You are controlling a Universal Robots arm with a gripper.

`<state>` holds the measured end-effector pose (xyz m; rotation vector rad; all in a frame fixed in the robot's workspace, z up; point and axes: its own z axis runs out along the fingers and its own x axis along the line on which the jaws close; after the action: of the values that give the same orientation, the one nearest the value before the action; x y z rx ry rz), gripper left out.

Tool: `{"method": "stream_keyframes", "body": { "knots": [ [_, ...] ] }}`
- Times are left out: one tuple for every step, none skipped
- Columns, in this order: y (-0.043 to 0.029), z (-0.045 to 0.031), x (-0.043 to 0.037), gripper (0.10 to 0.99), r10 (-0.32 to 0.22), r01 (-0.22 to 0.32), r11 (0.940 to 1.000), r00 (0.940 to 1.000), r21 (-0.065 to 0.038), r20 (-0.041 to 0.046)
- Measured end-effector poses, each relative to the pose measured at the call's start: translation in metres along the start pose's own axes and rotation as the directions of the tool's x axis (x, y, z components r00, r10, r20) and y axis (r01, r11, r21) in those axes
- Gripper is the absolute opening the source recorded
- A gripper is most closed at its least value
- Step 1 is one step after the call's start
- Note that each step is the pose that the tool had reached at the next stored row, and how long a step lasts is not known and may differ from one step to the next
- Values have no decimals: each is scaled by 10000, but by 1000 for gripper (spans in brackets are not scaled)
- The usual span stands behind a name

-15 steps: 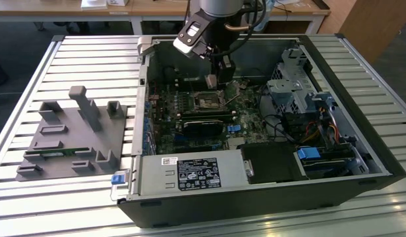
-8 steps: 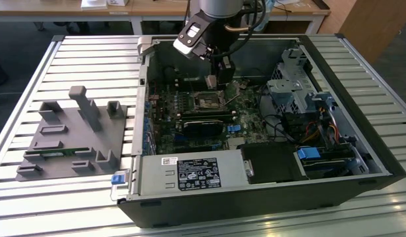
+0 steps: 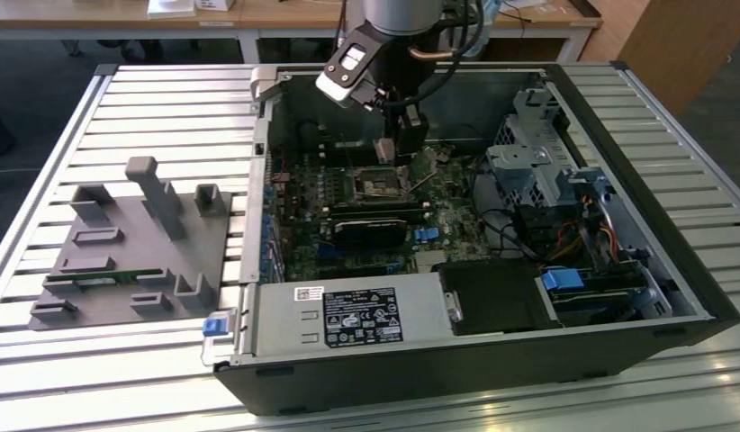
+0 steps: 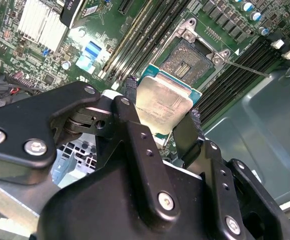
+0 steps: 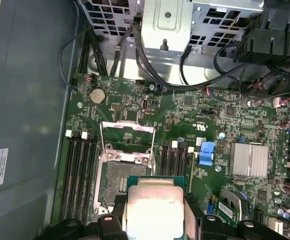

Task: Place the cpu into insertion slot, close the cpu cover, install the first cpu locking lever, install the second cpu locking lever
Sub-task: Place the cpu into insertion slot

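Observation:
My gripper [image 4: 161, 116] is shut on the cpu [image 4: 164, 102], a flat square chip with a pale silver top, held by two opposite edges between the black fingers [image 4: 133, 120]. In the first wrist view the cpu [image 5: 152, 207] hangs just short of the insertion slot [image 5: 124, 179], whose dark centre lies uncovered. The cpu cover [image 5: 127, 135], a thin silvery frame, stands swung up to the right of the slot in the exterior view. In the exterior view my gripper [image 3: 394, 151] hovers just above the insertion slot [image 3: 376, 182] on the green motherboard inside the open computer case.
Black memory slots [image 5: 78, 172] flank the socket on both sides. A long black card [image 3: 373, 228] lies in front of the socket, drive cages [image 3: 532, 162] and cables stand at the exterior view's right, and a power supply [image 3: 346, 315] sits at the near wall. A grey fixture [image 3: 136, 252] rests outside the case.

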<state>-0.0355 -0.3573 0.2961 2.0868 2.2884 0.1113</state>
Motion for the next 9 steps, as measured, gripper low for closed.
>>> {"method": "stream_keyframes", "body": {
  "knots": [
    [0, 2, 0, 537, 0, 0, 10000, 10000, 0, 0],
    [0, 4, 0, 537, 0, 0, 10000, 10000, 1, 1],
    [-1, 7, 0, 537, 0, 0, 10000, 10000, 0, 0],
    [-1, 9, 0, 537, 0, 0, 10000, 10000, 0, 0],
    [-1, 12, 0, 537, 0, 0, 10000, 10000, 0, 0],
    [-1, 15, 0, 537, 0, 0, 10000, 10000, 0, 0],
    [-1, 18, 0, 537, 0, 0, 10000, 10000, 0, 0],
    [-2, 20, 0, 537, 0, 0, 10000, 10000, 0, 0],
    [-2, 23, 0, 537, 0, 0, 10000, 10000, 0, 0]
  ]
}}
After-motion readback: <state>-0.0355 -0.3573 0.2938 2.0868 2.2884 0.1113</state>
